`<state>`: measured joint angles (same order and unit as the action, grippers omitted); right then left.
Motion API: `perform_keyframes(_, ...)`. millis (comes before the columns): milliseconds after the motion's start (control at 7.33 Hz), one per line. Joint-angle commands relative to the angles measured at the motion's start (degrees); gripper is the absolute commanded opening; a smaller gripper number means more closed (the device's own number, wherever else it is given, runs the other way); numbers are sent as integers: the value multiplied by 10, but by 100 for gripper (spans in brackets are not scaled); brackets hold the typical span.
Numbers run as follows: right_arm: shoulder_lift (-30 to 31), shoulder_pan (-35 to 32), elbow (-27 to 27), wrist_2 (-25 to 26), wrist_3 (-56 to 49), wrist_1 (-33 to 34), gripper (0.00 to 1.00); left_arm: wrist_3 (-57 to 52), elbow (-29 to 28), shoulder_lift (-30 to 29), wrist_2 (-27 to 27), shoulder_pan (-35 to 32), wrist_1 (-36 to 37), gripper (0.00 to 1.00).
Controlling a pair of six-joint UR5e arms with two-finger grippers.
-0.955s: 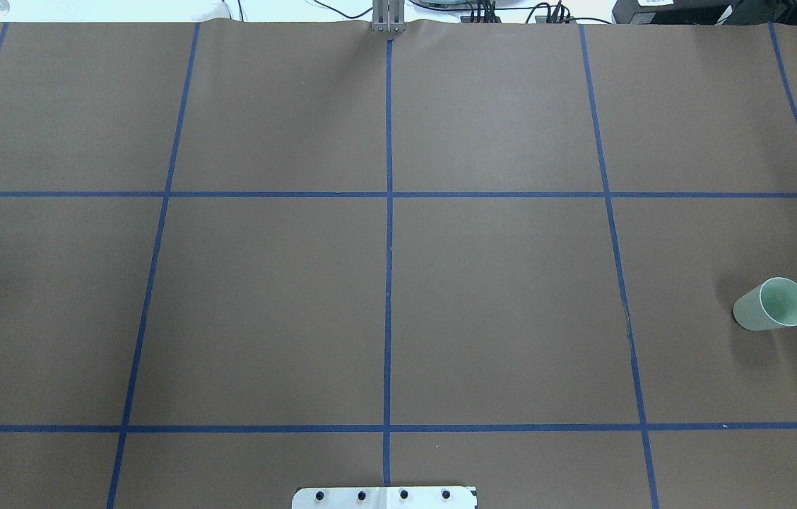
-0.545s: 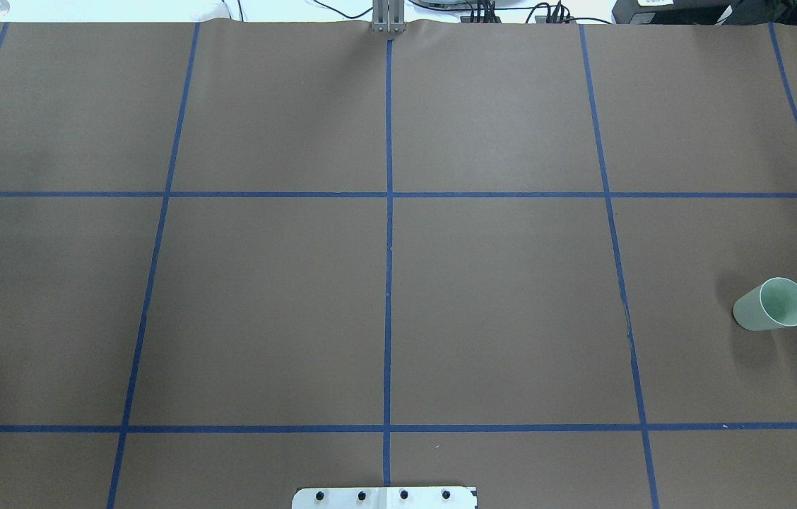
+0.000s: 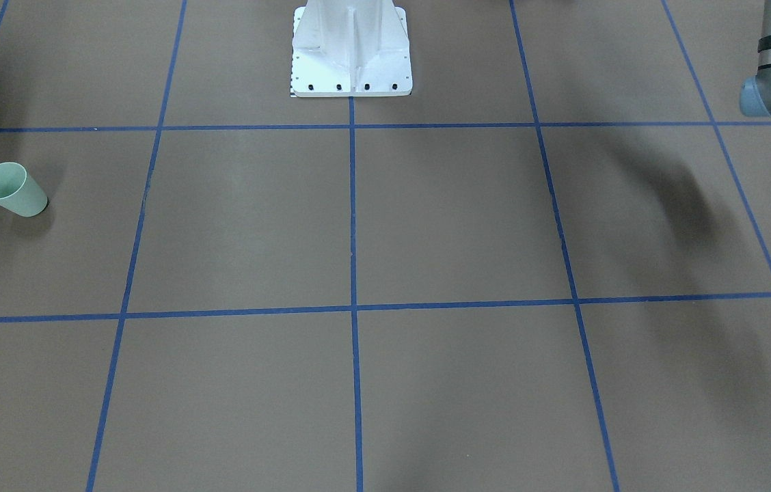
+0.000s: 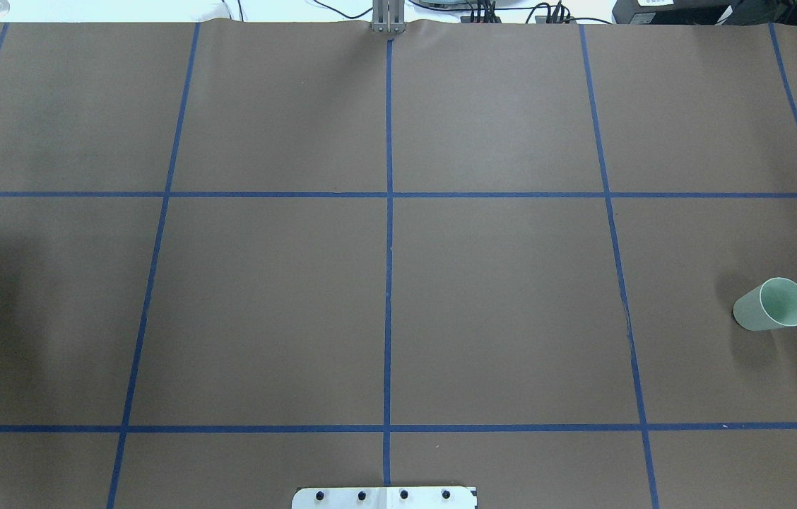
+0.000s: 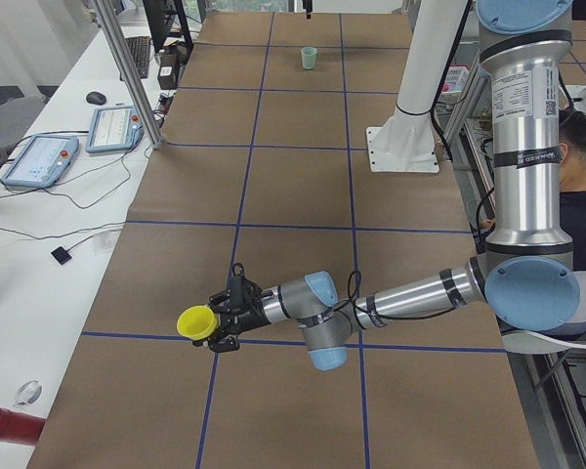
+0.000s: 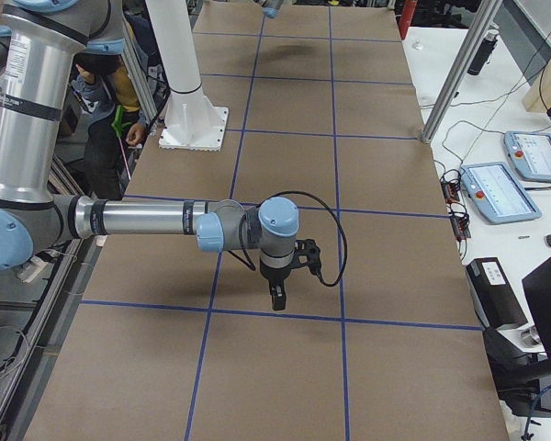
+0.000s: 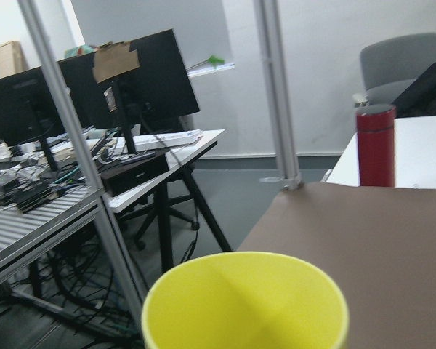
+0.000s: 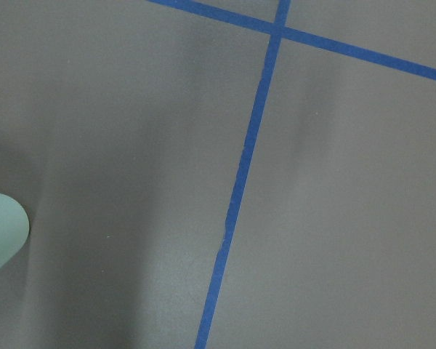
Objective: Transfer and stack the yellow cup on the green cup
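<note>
At the tip of the left pincer (image 5: 225,318), low over the bench (image 4: 497,297) at the robot's left end, the yellow cup (image 5: 195,322) is held roughly upright, its open mouth facing up. The left wrist camera looks out over the cup's rim. The fingers are clamped on it. Well apart from that pincer, at the opposite end of the bench, the green cup (image 4: 771,304) stands upright, mouth up. The right pincer (image 6: 276,299) points straight down over the bench close to it. A sliver of green shows at the edge of its wrist view. That pincer stands wide open.
</note>
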<state>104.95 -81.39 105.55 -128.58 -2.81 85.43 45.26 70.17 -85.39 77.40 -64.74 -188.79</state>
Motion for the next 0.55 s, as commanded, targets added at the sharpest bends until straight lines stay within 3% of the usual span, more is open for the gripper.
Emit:
perform_keyframes(0,0,0,0,0,0,0,100,-48,8,-32,121,0,-77,0)
perform_keyframes(409,-12,0,6,-1,-1,0,100,-64,65,-56,300,-2,-80,0)
